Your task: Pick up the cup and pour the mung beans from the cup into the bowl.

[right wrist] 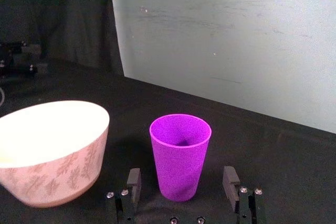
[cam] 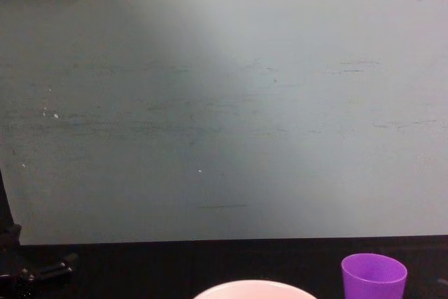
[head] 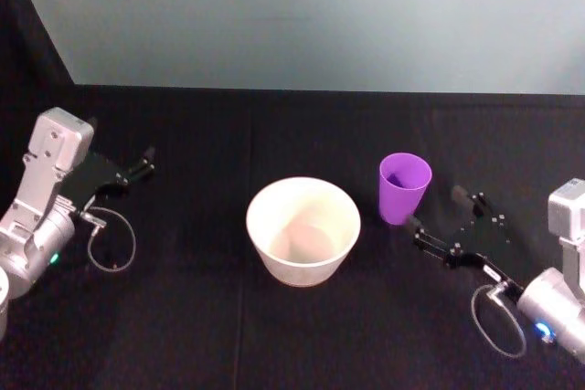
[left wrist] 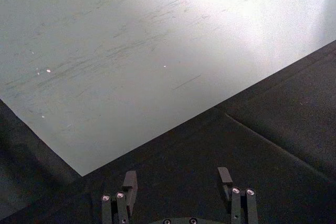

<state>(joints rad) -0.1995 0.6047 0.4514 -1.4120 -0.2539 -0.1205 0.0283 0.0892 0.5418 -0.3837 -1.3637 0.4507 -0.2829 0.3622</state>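
Note:
The purple cup stands upright on the black table, just right of the pale bowl. Inside the cup I see only a dark patch low down, and I cannot make out the mung beans. My right gripper is open, low over the table right of the cup, with its fingertips close to the cup's base. From the right wrist, the cup stands centred before the open right gripper, and the bowl is beside it. The cup and the bowl's rim also show from the chest. My left gripper is parked open at the far left.
A black cloth covers the table, which ends at a grey-green wall behind. A loose cable loop hangs by the left arm and another by the right arm. The left gripper faces bare cloth and wall.

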